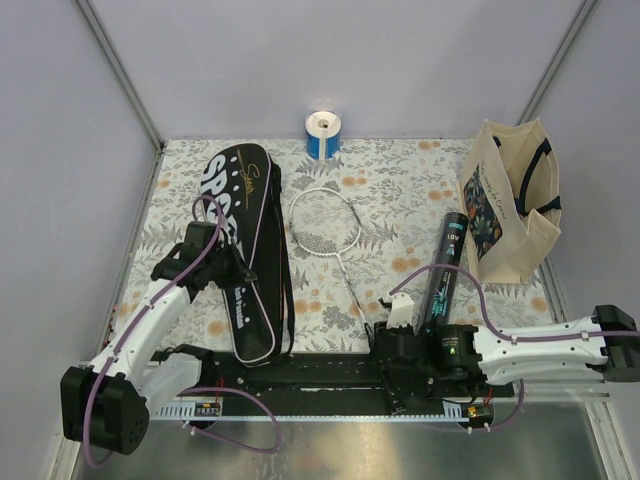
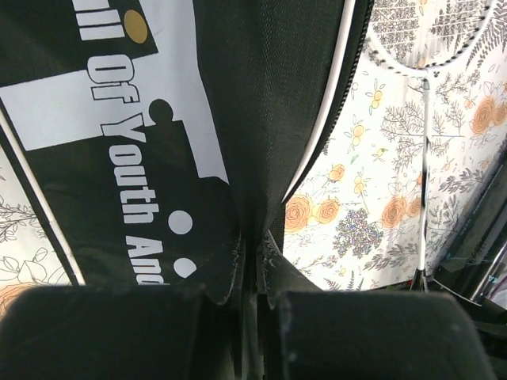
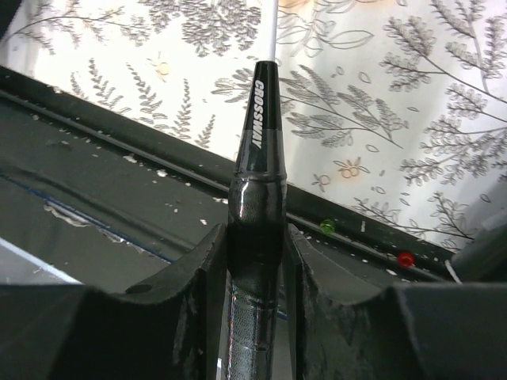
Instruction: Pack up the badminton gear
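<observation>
**Badminton gear: three items, two in hand**

My left gripper (image 2: 255, 297) is pinched on the racket cover (image 2: 238, 95) edge, left of centre in the top view, probably to lift its mouth open. My right gripper (image 3: 257, 237) clamps the racket (image 3: 260, 111) by its handle, bottom centre, apparently to feed it in.

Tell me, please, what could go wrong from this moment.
1. The left hand pinches only a thin fold of the long black fabric racket cover; it may slip out.
2. The right hand grips the thin white-framed racket by its black handle; the far head could catch on the cover's edge.
</observation>
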`<control>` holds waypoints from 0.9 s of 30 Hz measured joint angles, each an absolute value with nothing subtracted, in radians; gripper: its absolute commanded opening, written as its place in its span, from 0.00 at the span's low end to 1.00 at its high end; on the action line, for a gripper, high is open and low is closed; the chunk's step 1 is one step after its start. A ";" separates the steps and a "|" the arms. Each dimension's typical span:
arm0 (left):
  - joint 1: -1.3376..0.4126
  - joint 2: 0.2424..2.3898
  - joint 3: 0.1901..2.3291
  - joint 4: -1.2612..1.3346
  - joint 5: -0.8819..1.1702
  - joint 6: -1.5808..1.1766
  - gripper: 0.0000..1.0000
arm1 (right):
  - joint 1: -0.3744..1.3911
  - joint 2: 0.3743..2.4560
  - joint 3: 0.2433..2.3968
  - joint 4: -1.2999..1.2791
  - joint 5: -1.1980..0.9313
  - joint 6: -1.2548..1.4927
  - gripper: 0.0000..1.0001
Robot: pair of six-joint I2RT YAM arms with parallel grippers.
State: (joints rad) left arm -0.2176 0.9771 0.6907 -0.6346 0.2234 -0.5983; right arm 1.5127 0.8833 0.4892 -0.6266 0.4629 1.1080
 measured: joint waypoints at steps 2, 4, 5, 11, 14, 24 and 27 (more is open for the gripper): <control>-0.217 0.979 0.691 -0.638 0.221 -0.598 0.00 | 1.525 0.889 0.494 -0.606 0.465 1.103 0.00; -0.217 0.989 0.694 -0.639 0.221 -0.597 0.00 | 1.542 0.888 0.507 -0.598 0.474 1.103 0.00; -0.217 0.995 0.694 -0.639 0.221 -0.596 0.00 | 1.555 0.886 0.516 -0.595 0.482 1.103 0.00; -0.217 1.030 0.697 -0.638 0.208 -0.595 0.00 | 1.612 0.863 0.530 -0.579 0.524 1.121 0.00; -0.216 1.058 0.704 -0.638 0.186 -0.596 0.00 | 1.647 0.871 0.531 -0.571 0.542 1.135 0.00; -0.216 1.140 0.725 -0.648 0.122 -0.611 0.00 | 1.744 0.919 0.537 -0.576 0.620 1.204 0.11; -0.216 1.140 0.730 -0.649 0.118 -0.617 0.00 | 1.744 0.960 0.537 -0.578 0.647 1.214 0.17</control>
State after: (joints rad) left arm -0.2157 1.1397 0.7300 -0.6487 0.1184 -0.6167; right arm 1.7443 0.9596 0.5365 -0.5777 0.6472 1.2144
